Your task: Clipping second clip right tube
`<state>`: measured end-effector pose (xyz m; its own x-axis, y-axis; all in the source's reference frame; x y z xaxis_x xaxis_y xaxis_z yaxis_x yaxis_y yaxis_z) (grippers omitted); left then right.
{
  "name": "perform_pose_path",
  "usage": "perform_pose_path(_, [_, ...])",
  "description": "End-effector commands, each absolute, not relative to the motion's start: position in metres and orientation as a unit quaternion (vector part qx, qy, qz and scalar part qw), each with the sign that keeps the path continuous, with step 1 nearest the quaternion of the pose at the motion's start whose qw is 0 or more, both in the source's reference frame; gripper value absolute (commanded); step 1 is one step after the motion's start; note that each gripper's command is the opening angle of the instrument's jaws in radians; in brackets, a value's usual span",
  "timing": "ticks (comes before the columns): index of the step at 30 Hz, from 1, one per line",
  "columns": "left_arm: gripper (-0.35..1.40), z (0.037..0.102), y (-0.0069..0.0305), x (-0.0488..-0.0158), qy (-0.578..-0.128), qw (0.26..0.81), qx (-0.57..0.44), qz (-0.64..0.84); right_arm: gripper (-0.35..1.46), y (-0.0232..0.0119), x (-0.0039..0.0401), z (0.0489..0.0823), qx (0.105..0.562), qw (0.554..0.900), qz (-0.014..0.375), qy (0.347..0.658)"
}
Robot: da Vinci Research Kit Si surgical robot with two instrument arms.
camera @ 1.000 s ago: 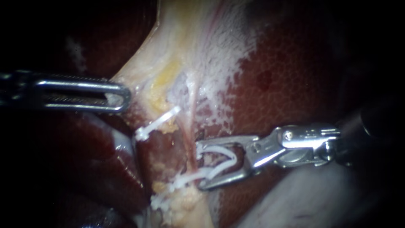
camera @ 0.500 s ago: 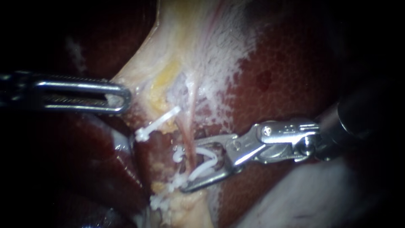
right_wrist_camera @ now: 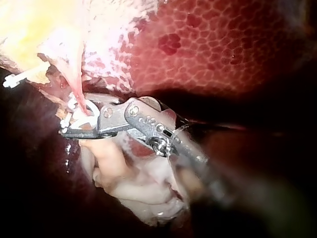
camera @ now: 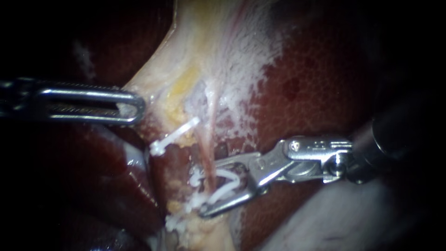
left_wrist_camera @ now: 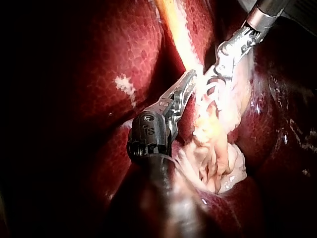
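In the endoscope view the right instrument (camera: 200, 190) is seen entering from the right edge and reaching to the lower centre of the frame. Its jaws are held well apart, and an open clip (camera: 226, 180) is carried between them, touched by both. The right tube (camera: 207, 139), a thin pink strand running down the centre of the frame, is straddled by the jaws and passes between the two legs of the open clip. Just below, a lower clip (camera: 183, 214) is laid across the same strand, close to the lower jaw; whether the two touch cannot be told. An upper clip (camera: 173, 135) is seen left of centre, apart from the jaws, beside yellowish tissue.

The left instrument (camera: 137, 106) is brought in from the left edge at mid-height. Its jaws lie together and appear to be closed on the edge of the pale tissue (camera: 200, 56), which is drawn to a point toward them. The upper right of the frame is filled by the liver (camera: 320, 83).

In the right wrist view the tube is seen running into the open clip between the right instrument's jaws. In the left wrist view the two instruments' tips are shown just beside each other at the pale tissue.
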<state>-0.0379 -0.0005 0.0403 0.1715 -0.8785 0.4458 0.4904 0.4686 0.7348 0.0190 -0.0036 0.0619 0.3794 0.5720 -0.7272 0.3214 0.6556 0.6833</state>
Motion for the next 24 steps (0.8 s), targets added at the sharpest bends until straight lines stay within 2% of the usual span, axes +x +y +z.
perform_pose_path(1, [-0.35, 0.0403, -0.0005, -0.0379, -0.443, 0.733, 0.219, -0.467, 0.44, -0.0037, 0.0190, 0.0618, 0.410, 0.723, 0.089, 0.549])
perform_pose_path(7, [-0.35, 0.0404, -0.0005, -0.0379, -0.443, 0.733, 0.219, -0.467, 0.41, -0.0040, 0.0192, 0.0617, 0.421, 0.721, 0.098, 0.541])
perform_pose_path(24, [-0.35, 0.0405, -0.0004, -0.0380, -0.443, 0.733, 0.219, -0.467, 0.40, -0.0061, 0.0194, 0.0640, 0.437, 0.722, 0.116, 0.524])
